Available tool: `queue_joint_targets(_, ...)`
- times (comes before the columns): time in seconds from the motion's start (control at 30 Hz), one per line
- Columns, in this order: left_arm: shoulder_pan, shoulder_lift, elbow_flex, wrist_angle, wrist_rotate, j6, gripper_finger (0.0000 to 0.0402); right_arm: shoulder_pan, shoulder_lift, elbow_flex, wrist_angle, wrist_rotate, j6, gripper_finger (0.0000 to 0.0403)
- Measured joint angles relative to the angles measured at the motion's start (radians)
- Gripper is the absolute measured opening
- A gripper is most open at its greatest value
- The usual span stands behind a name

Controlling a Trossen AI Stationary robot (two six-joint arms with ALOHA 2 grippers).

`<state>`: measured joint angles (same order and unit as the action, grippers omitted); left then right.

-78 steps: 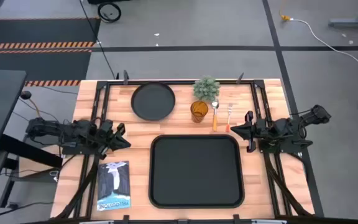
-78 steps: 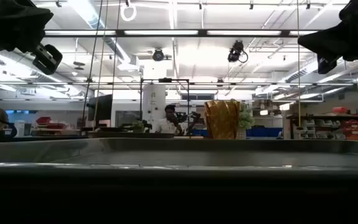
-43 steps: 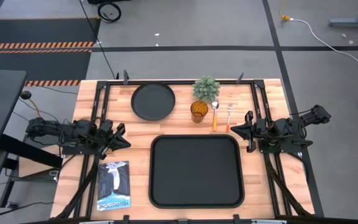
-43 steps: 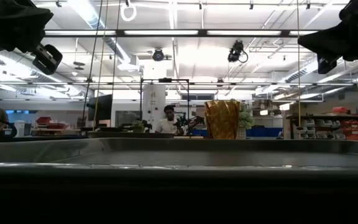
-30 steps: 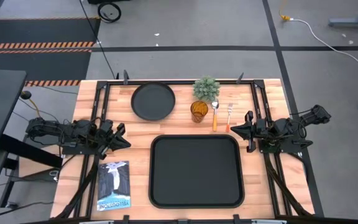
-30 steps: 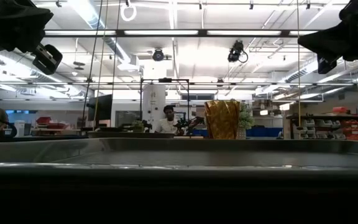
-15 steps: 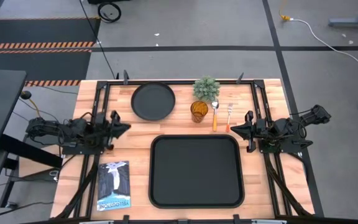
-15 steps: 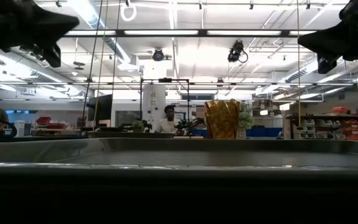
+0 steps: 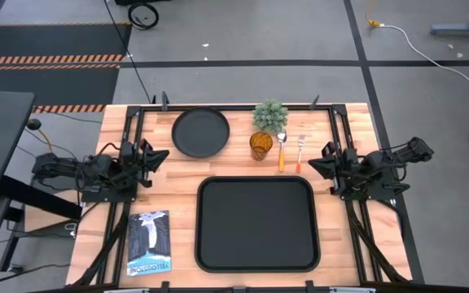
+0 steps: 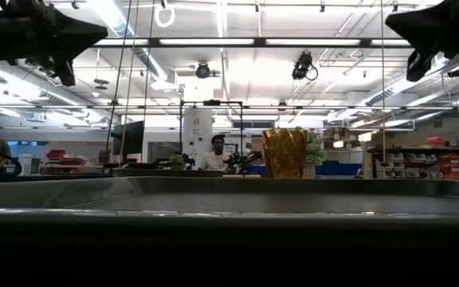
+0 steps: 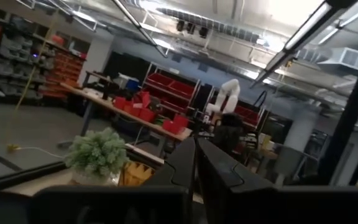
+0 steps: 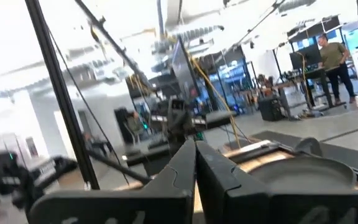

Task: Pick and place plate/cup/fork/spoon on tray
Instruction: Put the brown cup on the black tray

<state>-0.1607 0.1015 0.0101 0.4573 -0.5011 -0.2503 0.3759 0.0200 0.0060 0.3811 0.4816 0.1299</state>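
Note:
The round black plate (image 9: 201, 133) lies at the table's far side, left of the middle. The amber cup (image 9: 260, 146) stands right of it, then the spoon (image 9: 282, 150) and the fork (image 9: 300, 152), handles toward the near edge. The black tray (image 9: 256, 223) lies in the near middle. My left gripper (image 9: 163, 155) is shut and empty in the air, left of the plate. My right gripper (image 9: 312, 165) is shut and empty in the air, just right of the fork. The cup also shows in the low view (image 10: 284, 153) and the left wrist view (image 11: 135, 174).
A small green potted plant (image 9: 270, 115) stands behind the cup at the far edge. A book (image 9: 148, 242) lies left of the tray near the front edge. Black frame rails run along the table's left, right and far sides.
My left gripper has swung toward the table's far edge, from beside the tray's far left corner to beside the plate, and has tipped up to about level. My right gripper has drawn back a little toward the right edge and risen slightly. Both stay shut.

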Motion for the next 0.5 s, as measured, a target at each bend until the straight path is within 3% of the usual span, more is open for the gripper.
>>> queue_joint_targets(0.1,0.029,0.080,0.000,0.070,0.000,0.000,0.0025,0.000,0.000,0.000,0.024,0.027,-0.014,0.0018)
queue_joint_targets(0.3,0.094,0.277,0.000,0.175,-0.001,-0.001,0.0023,0.000,0.002,0.000,0.027,0.198,-0.074,0.0018)
queue_joint_targets(0.5,0.161,0.456,0.000,0.312,-0.002,-0.001,0.0019,-0.019,0.002,0.000,0.089,0.291,-0.223,0.0018)
